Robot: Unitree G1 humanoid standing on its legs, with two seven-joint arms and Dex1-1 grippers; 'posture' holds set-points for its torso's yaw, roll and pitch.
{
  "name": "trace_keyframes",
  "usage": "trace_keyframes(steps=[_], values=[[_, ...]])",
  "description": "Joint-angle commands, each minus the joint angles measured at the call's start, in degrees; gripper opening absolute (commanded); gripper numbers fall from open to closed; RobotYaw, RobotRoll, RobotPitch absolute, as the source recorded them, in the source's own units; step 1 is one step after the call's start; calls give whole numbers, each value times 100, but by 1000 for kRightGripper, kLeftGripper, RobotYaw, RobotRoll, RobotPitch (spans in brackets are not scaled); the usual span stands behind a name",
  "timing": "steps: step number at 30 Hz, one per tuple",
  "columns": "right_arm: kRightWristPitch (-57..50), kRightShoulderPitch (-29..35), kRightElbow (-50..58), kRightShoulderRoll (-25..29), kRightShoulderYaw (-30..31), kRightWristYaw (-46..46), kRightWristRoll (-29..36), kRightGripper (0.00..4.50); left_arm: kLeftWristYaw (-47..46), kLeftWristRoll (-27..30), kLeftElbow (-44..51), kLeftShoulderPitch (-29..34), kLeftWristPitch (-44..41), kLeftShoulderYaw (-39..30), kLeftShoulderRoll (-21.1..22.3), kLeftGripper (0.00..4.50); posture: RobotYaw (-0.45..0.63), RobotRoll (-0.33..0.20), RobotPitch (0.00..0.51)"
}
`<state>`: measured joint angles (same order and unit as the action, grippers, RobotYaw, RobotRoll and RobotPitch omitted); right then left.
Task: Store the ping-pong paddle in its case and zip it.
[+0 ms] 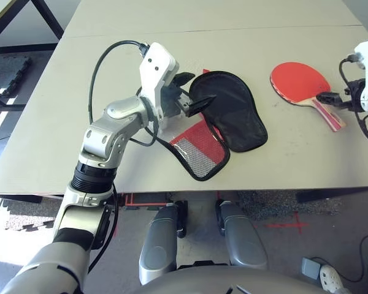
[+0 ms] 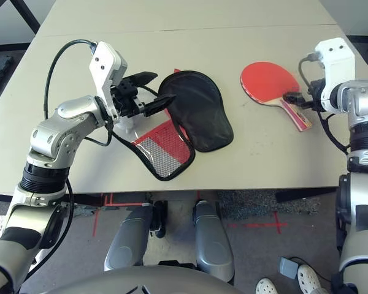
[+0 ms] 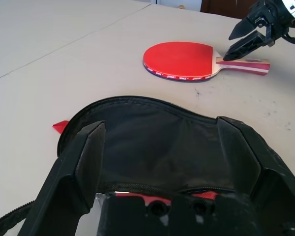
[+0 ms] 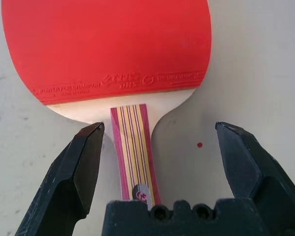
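Here, the paddle (image 1: pixel 300 82) lies flat at the tabletop's (image 1: pixel 80 122) upper right, stiff and light, best gripped by its handle. The right pincer (image 4: pixel 160 142) straddles that handle, fingers apart. The floppy case (image 1: pixel 230 113) lies open mid-frame, before the left pincer (image 1: pixel 193 92), also spread.

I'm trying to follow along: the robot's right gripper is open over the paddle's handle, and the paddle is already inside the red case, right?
Not quite. The ping-pong paddle lies on the bare table, apart from the case, as the right eye view shows. The right gripper is indeed open over its handle.
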<state>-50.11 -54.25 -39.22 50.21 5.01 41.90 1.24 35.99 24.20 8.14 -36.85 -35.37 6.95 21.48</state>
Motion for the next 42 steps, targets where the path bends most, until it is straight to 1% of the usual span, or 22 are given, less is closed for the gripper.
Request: trace_keyframes(steps=[1, 8, 12, 14, 15, 22, 23, 26, 31, 34, 36, 40, 42], values=[[-4, -117, -346, -138, 215, 114, -174, 4483, 45, -106, 60, 125, -3, 71, 21, 4500, -23, 0, 220], [-52, -179, -768, -404, 504, 350, -389, 4483, 44, -160, 72, 154, -7, 87, 23, 4500, -10, 0, 217], [5, -75, -765, -465, 518, 366, -459, 4483, 40, -182, 105, 183, -15, 91, 14, 4500, -9, 0, 215], [54, -6, -698, -471, 515, 364, -480, 4131, 43, -200, 108, 188, -9, 99, 5, 4500, -10, 0, 213], [75, 36, -633, -466, 521, 379, -483, 3872, 50, -209, 104, 186, -6, 103, 2, 4500, -12, 0, 214], [55, 347, 88, -295, 321, 378, -394, 1366, 92, -254, 45, 171, 21, 122, -5, 4500, -24, 0, 214], [73, 390, 194, -276, 262, 350, -376, 1194, 99, -262, 35, 174, 31, 125, -5, 4500, -24, 0, 214], [88, 501, 534, -255, 49, 244, -283, 1191, 116, -290, -12, 172, 77, 131, 0, 4500, -28, 0, 214], [-59, 714, 1354, -390, -455, 10, 7, 1191, 124, -325, -64, 149, 126, 121, 1, 4500, -27, 0, 213], [-275, 822, 1870, -603, -866, -347, 202, 1182, 117, -341, -70, 154, 137, 98, 7, 4500, -22, 0, 214], [-476, 924, 2272, -737, -1029, -481, 319, 1181, 106, -347, -61, 161, 132, 80, 7, 4500, -21, 0, 216], [-974, 1243, 3441, -1149, -1180, -776, 557, 1178, 91, -367, -24, 204, 129, 67, 19, 4500, -15, 0, 220], [-1220, 1329, 3829, -1325, -1200, -932, 639, 1177, 87, -380, -25, 209, 134, 67, 21, 4500, -12, 0, 222]])
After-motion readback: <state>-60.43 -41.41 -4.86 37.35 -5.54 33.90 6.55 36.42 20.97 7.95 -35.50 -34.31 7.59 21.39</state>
